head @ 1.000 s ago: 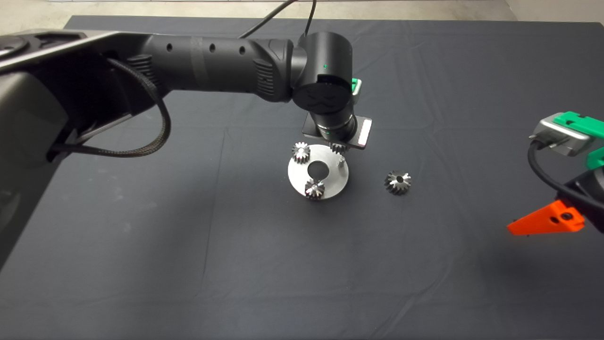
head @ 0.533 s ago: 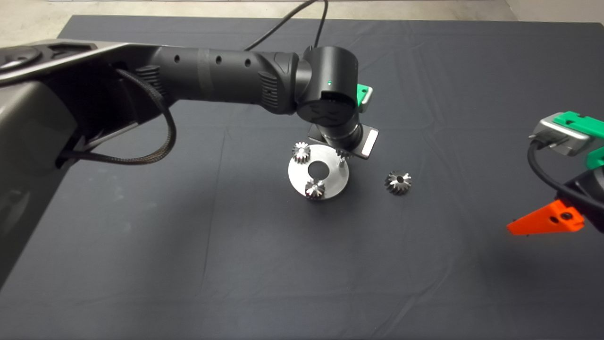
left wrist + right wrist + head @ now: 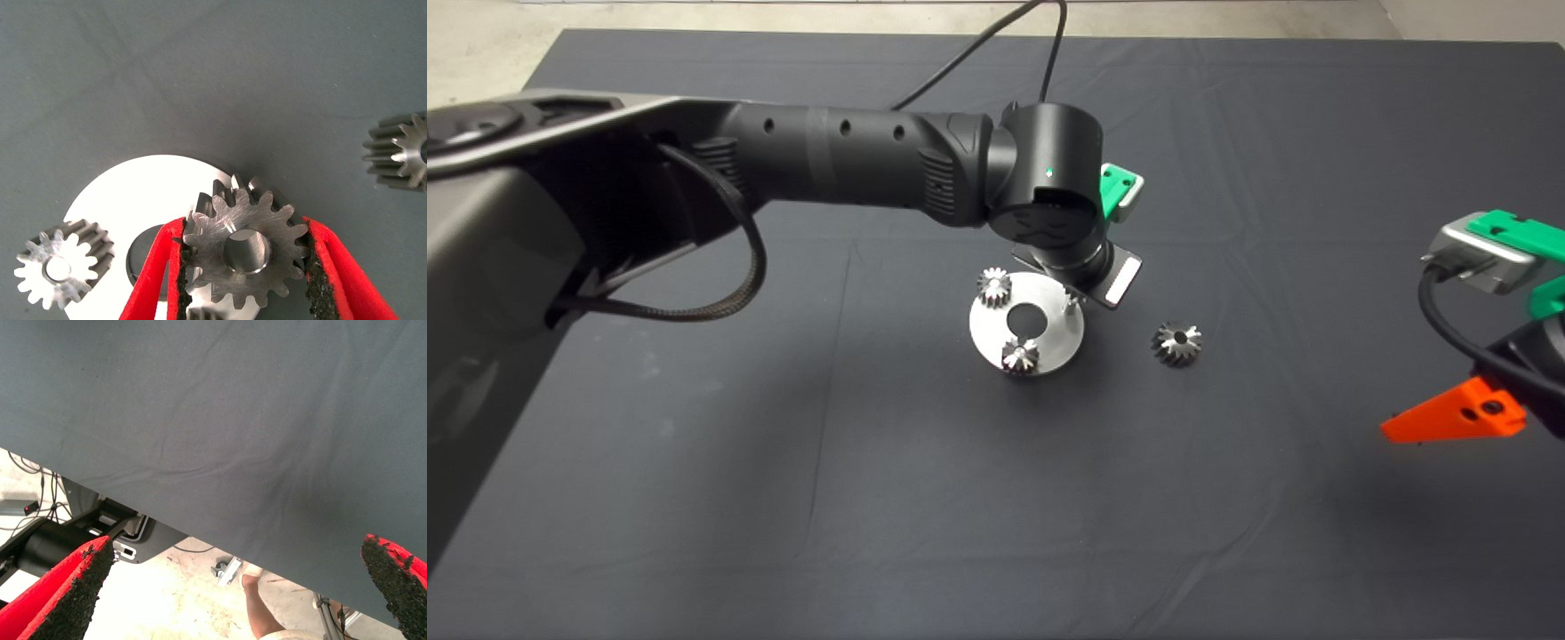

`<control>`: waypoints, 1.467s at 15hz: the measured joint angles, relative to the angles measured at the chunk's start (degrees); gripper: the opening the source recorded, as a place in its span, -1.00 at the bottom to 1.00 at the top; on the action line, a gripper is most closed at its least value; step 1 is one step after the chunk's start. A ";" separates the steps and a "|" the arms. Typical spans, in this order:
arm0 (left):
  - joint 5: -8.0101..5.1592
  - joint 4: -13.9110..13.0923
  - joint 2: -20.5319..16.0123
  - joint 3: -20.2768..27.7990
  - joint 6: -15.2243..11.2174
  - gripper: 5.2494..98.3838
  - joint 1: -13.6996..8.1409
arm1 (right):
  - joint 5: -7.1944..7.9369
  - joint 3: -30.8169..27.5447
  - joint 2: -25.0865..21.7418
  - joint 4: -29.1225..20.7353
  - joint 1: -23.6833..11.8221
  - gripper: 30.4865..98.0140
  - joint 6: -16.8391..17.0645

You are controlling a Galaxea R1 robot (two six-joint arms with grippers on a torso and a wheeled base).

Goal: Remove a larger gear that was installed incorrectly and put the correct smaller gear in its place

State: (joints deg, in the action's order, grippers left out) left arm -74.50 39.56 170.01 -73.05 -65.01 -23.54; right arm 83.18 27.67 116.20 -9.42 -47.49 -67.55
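Head view: the left gripper (image 3: 1074,289) hangs over the 2 o'clock edge of the round shiny steel plate with a centre hole (image 3: 1049,342); the black wrist hides its fingers and what they carry. A bare pin (image 3: 1069,306) stands on the plate just under it. Two small steel gears sit on the plate, one at 10 o'clock (image 3: 994,285), one at 6 o'clock (image 3: 1020,356). The wide dark steel larger gear with flaring teeth (image 3: 1176,343) lies flat on the dark mat of the tabletop (image 3: 871,498), at 3 o'clock of the plate and apart from it, bore facing up. The right gripper (image 3: 1449,418) waits at the right edge.

Left wrist view: the red fingers (image 3: 150,283) are clamped on the small shiny steel smaller gear with straight teeth (image 3: 245,250), pads on opposite sides of its teeth, bore axis toward the camera; it hides the pin.

Right wrist view: the right gripper's fingers (image 3: 63,593) stand wide apart, holding nothing; past the mat edge, floor and a person's leg (image 3: 260,613).
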 measured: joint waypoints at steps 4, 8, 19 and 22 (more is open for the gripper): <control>0.51 1.58 0.24 -1.28 0.02 -0.41 0.22 | -0.02 0.00 0.01 0.00 0.01 0.99 0.00; 0.61 3.60 0.30 -2.74 0.10 -0.41 2.34 | 0.00 0.00 0.01 0.00 0.00 0.99 0.00; 0.57 3.74 0.33 -3.24 0.05 -0.41 2.73 | -0.02 0.16 0.01 0.00 0.00 0.99 0.02; 0.55 3.74 0.33 -3.72 0.02 -0.41 2.73 | -0.02 0.16 0.00 0.00 0.00 0.99 0.02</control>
State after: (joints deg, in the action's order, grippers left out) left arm -73.95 43.30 170.34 -76.76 -64.99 -20.81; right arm 83.15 27.83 116.20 -9.42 -47.49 -67.52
